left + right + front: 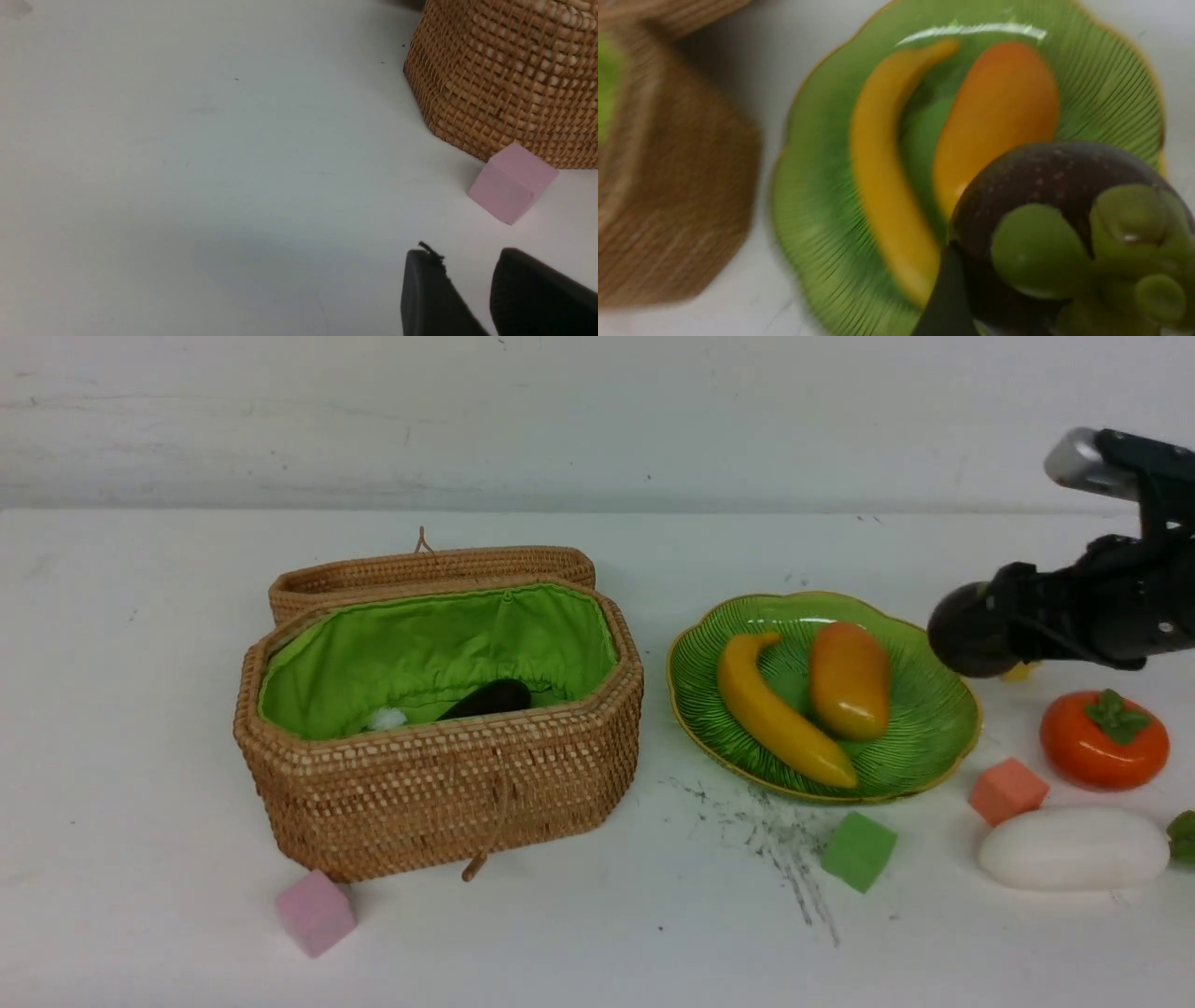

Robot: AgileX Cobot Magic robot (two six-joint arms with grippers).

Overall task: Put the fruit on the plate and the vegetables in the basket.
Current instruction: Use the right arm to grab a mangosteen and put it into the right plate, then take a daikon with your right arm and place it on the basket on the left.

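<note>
The right fingers pinch the mangosteen beside the plate; the left fingers look a little spread, holding nothing.

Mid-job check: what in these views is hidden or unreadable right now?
Basket contents, front view: near wall hides all but part of the eggplant and a white bit.
Right pincer fingertips, front view: merge with the dark mangosteen it holds.
Small yellow thing, front view: mostly behind that pincer.
Green piece, front view: cut off by the right edge.
Left pincer, left wrist view: only tips show.
</note>
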